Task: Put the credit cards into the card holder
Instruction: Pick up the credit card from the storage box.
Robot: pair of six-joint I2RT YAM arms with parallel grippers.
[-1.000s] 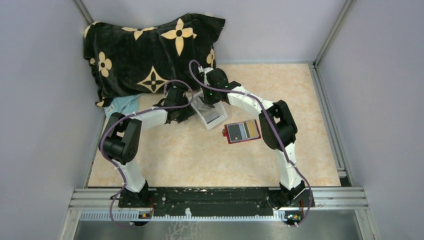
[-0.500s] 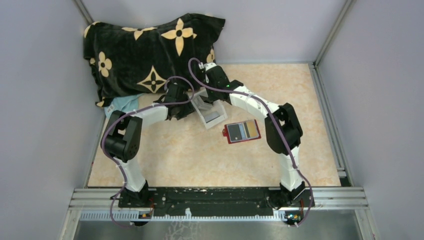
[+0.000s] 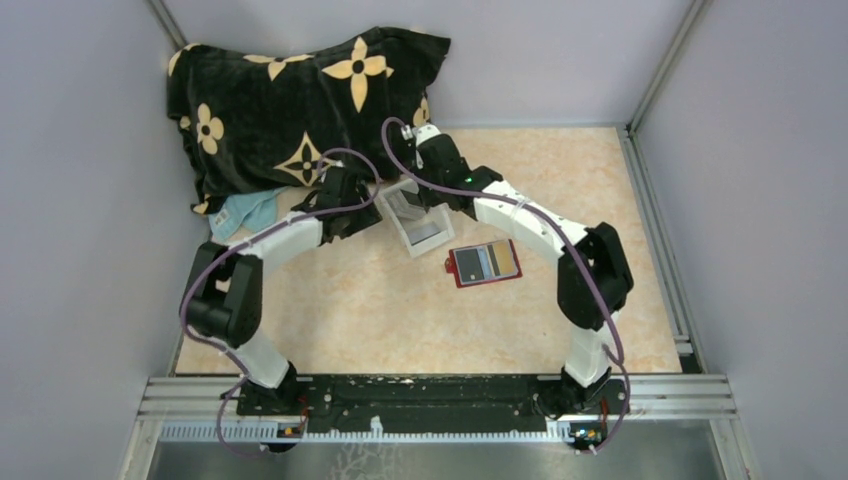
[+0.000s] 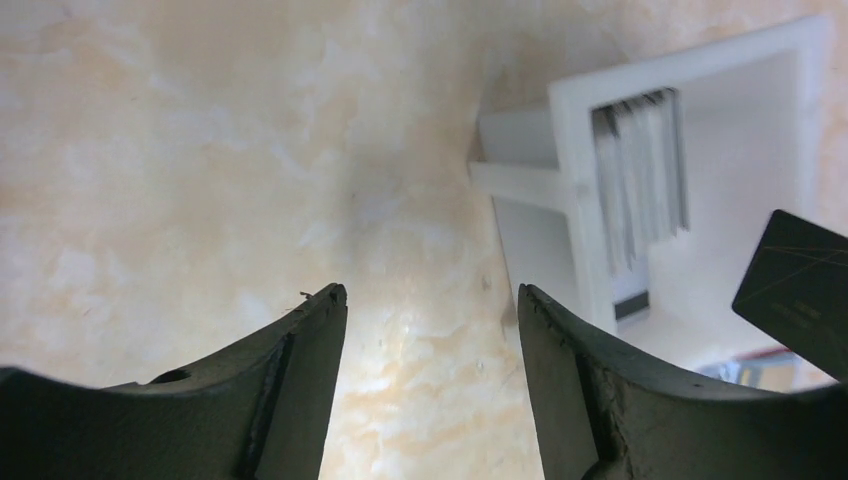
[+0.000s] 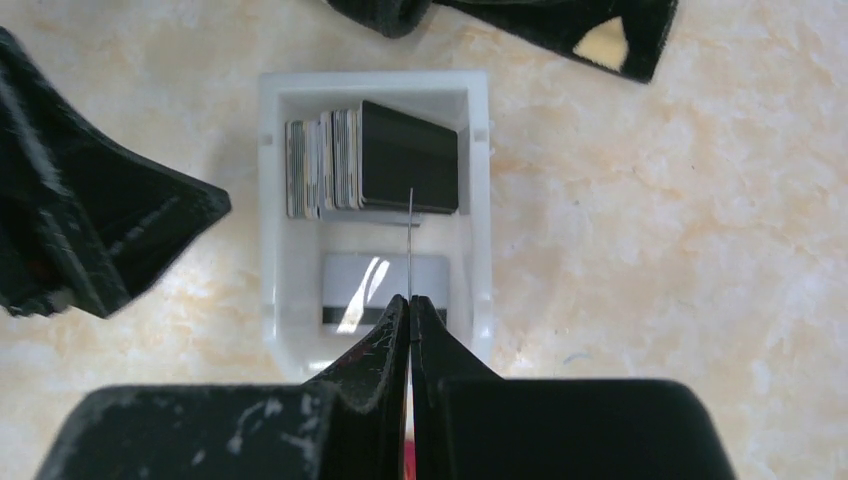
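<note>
Right gripper (image 5: 410, 300) is clenched on one thin dark credit card (image 4: 800, 290), which shows in its own wrist view only as a hairline edge rising from the pinched fingertips. The card hangs directly above the small white plastic tray (image 5: 272, 200), so the step in hand looks like lifting a single card out of the tray's supply.

Within the tray, a stack of greyish and silver cards (image 5: 325, 165) stands on edge in the far compartment with a black card (image 5: 410, 155) at its front, and one silver card (image 5: 385, 285) lies flat in the near compartment.

The flat red-edged rectangular card holder (image 3: 455, 270) lies open on the marbled beige tabletop (image 3: 400, 320), just to the near right of the tray, with grey and tan cards already showing on its dark face. The next move probably calls for carrying the held card over to the holder, tipping it flat and feeding its edge into a free slot. A pinch this thin could let the card swivel.

Left gripper (image 4: 430, 310) stands released and empty just to the left of the tray, close enough to crowd it. Beyond the tray to the far left lie a black blanket with tan flower shapes (image 3: 300, 100) and a pale blue cloth (image 3: 245, 210).
</note>
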